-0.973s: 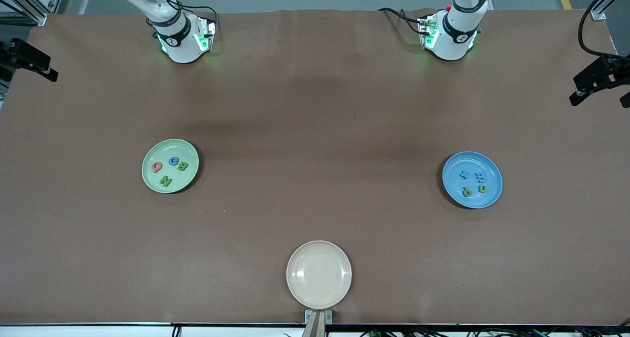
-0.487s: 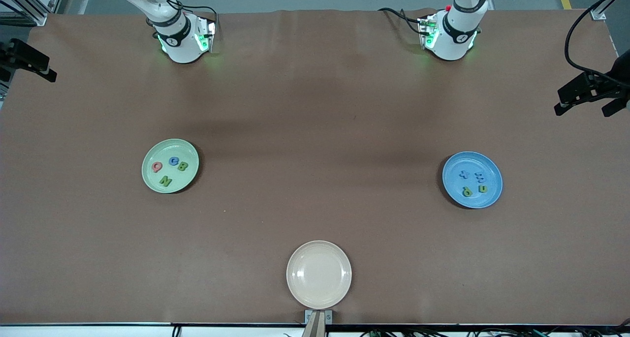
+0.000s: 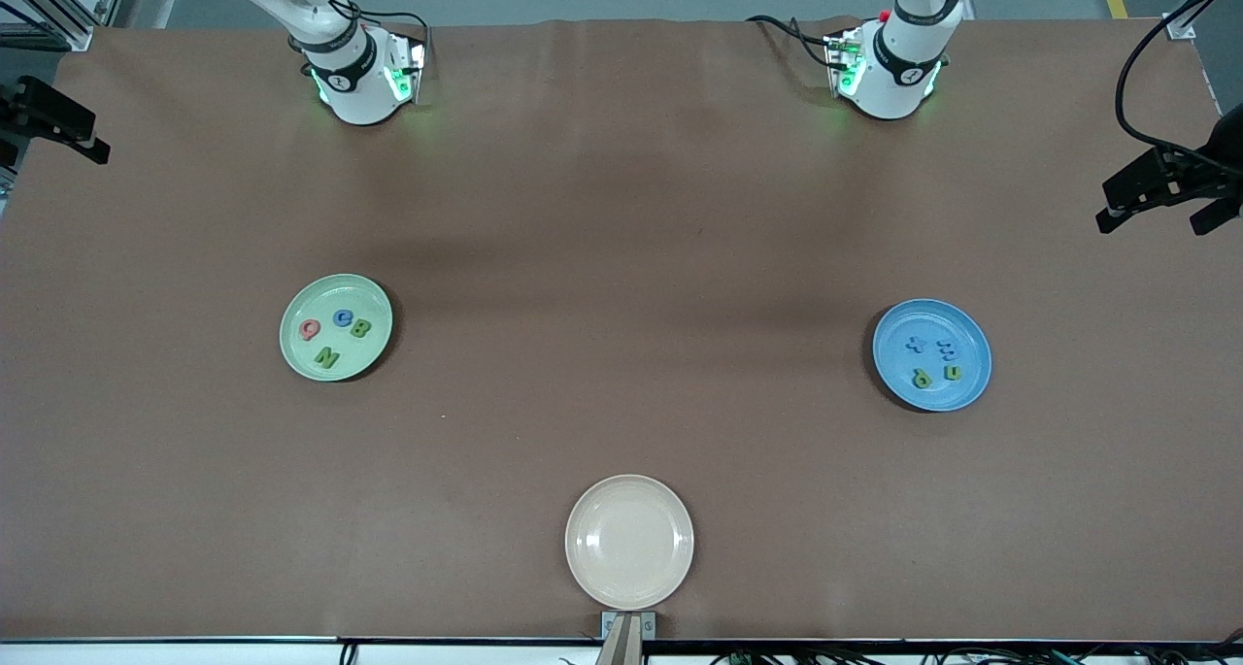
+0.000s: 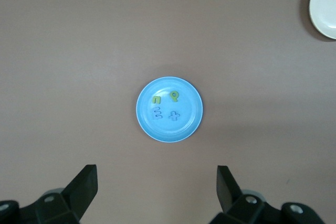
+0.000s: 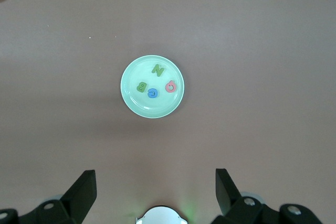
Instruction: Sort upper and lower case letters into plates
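Note:
The pale green plate (image 3: 320,294) lies toward the right arm's end and holds red Q (image 3: 310,330), blue C (image 3: 343,317), green B (image 3: 360,328) and green N (image 3: 326,358). The blue plate (image 3: 932,400) lies toward the left arm's end and holds blue x (image 3: 915,345), blue m (image 3: 946,348), green p (image 3: 922,379) and green n (image 3: 954,373). My left gripper (image 4: 157,177) is open and empty, high over the table beside the blue plate (image 4: 186,129). My right gripper (image 5: 155,178) is open and empty, high over the table beside the green plate (image 5: 131,103).
An empty beige plate (image 3: 629,542) sits at the table's edge nearest the front camera, midway between the two arms' ends. It also shows at a corner of the left wrist view (image 4: 325,3). The brown table (image 3: 621,257) has nothing else on it.
In the front view the left gripper has shifted a little at the picture's edge. The plates, the letters and the right gripper have not moved.

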`<state>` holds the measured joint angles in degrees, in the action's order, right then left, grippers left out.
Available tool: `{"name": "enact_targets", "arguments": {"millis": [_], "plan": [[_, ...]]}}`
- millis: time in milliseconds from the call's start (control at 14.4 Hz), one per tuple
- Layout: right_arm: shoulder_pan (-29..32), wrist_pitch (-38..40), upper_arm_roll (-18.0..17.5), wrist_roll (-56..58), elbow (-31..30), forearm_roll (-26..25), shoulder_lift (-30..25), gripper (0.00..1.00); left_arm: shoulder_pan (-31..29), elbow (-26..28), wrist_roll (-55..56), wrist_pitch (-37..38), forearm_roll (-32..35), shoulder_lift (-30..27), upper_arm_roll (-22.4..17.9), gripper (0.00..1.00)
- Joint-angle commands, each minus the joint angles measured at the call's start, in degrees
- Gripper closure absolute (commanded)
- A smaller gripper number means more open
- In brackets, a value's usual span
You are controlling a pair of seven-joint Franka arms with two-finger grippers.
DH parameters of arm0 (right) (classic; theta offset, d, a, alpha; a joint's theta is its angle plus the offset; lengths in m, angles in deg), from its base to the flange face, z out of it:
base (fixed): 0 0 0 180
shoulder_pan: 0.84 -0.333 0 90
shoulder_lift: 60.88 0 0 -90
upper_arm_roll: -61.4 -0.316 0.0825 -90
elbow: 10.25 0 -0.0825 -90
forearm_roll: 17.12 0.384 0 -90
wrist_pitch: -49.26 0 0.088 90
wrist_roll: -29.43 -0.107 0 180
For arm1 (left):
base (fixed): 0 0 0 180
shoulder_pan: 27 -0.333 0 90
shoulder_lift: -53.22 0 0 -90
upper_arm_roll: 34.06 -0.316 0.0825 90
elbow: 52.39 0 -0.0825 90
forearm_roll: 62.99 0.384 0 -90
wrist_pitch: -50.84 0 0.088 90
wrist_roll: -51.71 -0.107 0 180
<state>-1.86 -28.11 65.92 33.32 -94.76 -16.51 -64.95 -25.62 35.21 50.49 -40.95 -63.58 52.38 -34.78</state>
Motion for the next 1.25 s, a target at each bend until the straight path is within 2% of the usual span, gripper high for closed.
{"name": "enact_targets", "arguments": {"millis": [0, 417, 1182], "plan": [[0.76, -0.32, -0.29, 0.42, -0.82, 2.72, -1.03, 0.0, -0.05, 0.99, -0.2, -0.67, 1.03, -1.18, 0.37, 0.0], [0.85, 0.12, -0.29, -0.2, -0.82, 2.56, -1.03, 0.0, -0.58, 0.99, 0.42, -0.67, -1.69, -1.27, 0.02, 0.0], [0.76, -0.06, -0.47, 0.33, -0.91, 0.98, -1.03, 0.0, -0.4, 1.07, 4.11, -0.67, -1.52, -1.36, 0.29, 0.0]]}}
